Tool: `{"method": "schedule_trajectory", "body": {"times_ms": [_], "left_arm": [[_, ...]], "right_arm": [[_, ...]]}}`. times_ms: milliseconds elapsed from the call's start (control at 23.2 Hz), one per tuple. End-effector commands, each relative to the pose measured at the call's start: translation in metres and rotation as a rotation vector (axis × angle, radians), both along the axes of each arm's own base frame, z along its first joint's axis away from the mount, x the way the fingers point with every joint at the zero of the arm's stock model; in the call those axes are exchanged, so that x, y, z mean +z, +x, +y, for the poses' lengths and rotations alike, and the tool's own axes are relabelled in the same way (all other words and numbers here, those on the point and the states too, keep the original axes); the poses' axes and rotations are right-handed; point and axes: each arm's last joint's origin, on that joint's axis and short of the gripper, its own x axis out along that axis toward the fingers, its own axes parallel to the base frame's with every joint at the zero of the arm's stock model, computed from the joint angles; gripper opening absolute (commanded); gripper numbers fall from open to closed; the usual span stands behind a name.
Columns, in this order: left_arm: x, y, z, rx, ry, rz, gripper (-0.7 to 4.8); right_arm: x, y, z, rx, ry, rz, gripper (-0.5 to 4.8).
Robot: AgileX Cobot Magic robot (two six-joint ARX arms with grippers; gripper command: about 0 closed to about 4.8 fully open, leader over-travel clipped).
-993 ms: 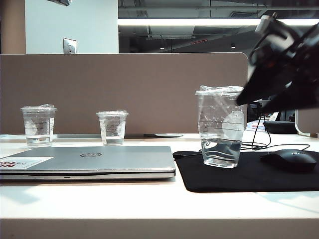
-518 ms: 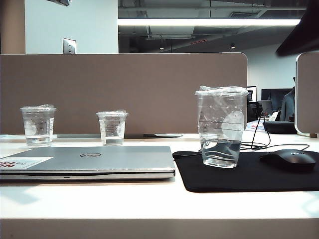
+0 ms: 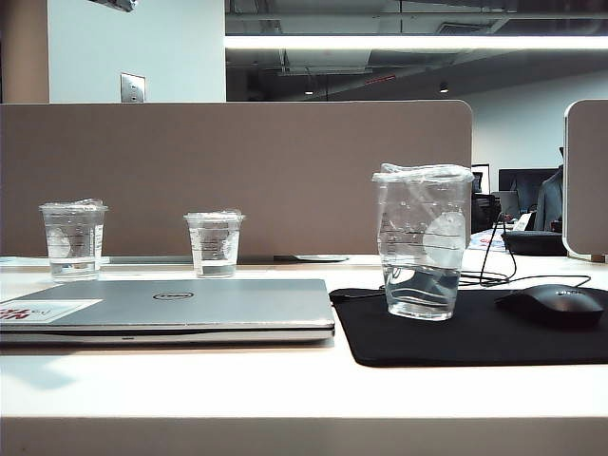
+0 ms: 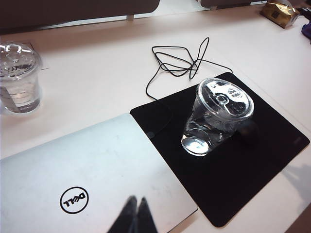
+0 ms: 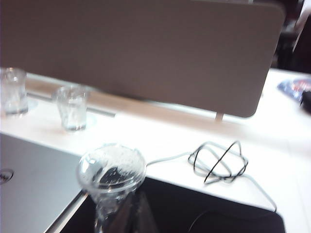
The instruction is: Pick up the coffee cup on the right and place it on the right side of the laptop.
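right claw (image 5: 127, 213) shut, gone from exterior view, left claw (image 4: 134, 216) over laptop (image 4: 92, 179)

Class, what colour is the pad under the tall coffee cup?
Black mouse pad, clearest in the left wrist view.

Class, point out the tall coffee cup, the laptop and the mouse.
coffee cup (image 3: 422, 242), exterior view, middle of its clear wall.
laptop (image 3: 190, 302), exterior view, closed lid.
mouse (image 3: 553, 304), exterior view, its top.
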Motion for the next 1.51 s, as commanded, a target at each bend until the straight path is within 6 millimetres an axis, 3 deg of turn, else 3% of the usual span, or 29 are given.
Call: {"method": "schedule_trajectory", "body": {"times_ms": [43, 173, 475, 1166, 1511], "left_arm": [[0.003, 0.000, 0.000, -0.005, -0.005, -0.016, -0.05], [0.003, 0.000, 0.000, -0.006, -0.005, -0.016, -0.05], [0.003, 0.000, 0.000, -0.006, -0.005, -0.016, -0.05], [0.003, 0.000, 0.000, -0.005, -0.005, -0.016, -0.05], [0.003, 0.000, 0.000, -0.006, -0.005, -0.016, -0.05]], "right_arm": [[-0.010, -0.004, -0.004, -0.021, 0.015, -0.072, -0.08], [-0.038, -0.010, -0.010, -0.057, 0.017, -0.073, -0.09], [-0.073, -0.017, -0.019, -0.133, 0.074, -0.084, -0.09], [-0.102, -0.013, -0.020, -0.190, 0.128, -0.127, -0.09], [-0.103, -0.013, -0.021, -0.193, 0.135, -0.120, -0.08]]}}
